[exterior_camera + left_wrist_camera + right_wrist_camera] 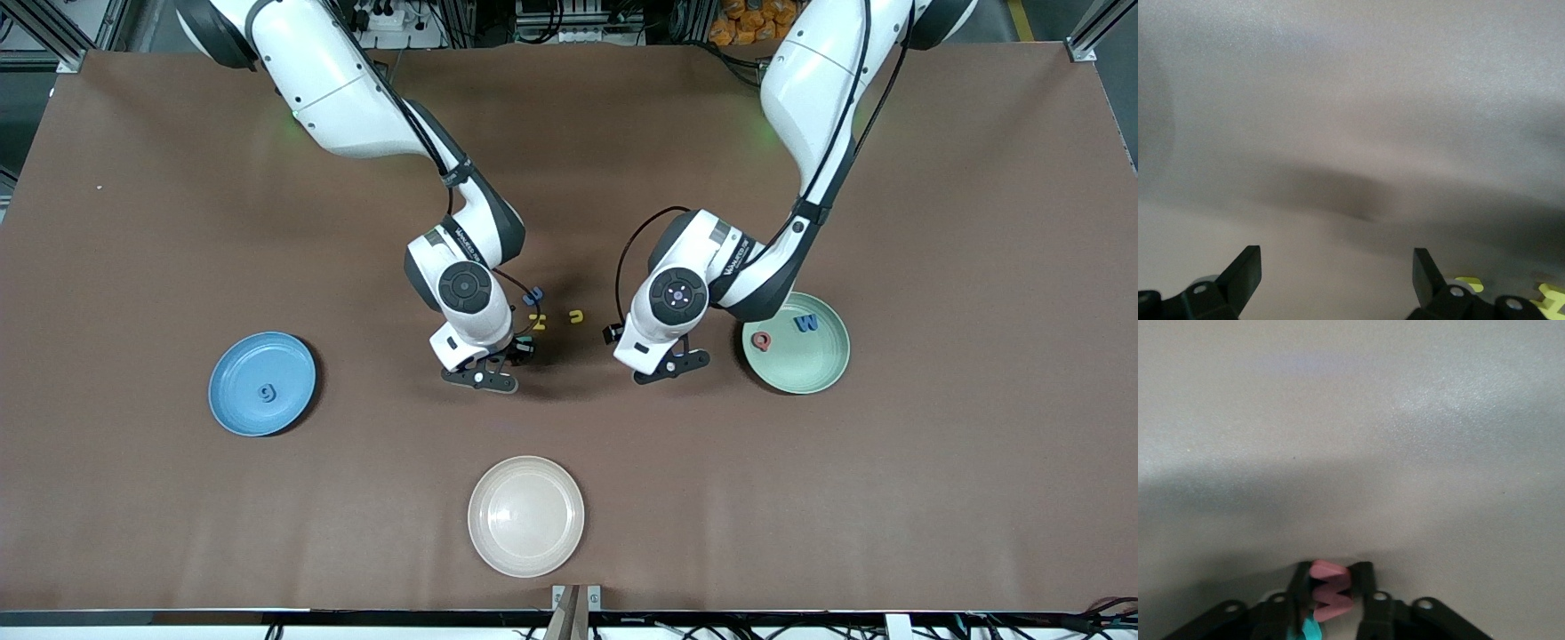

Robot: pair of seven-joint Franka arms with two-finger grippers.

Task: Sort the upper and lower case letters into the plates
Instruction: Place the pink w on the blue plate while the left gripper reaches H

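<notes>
The right end effector (1333,597) is low at the middle of the table (133,222), pinching a salmon-red letter (1329,590) with a teal letter (1311,630) touching it, presumably to carry it to a plate. The left end effector (1337,270), fingers spread and empty, waits low beside the mint green plate (822,369), which holds a red letter (761,340) and a blue W (807,324). The blue plate (227,396) holds one blue letter (266,392), the cream plate (484,533) nothing, and a blue letter (533,295) and two yellow letters (577,316) lie loose on the table by the right end effector.

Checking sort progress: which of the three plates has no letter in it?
The cream-white plate, nearest the front camera, is bare. The blue plate holds one blue letter; the mint green plate holds a salmon-red letter and a blue W.
</notes>
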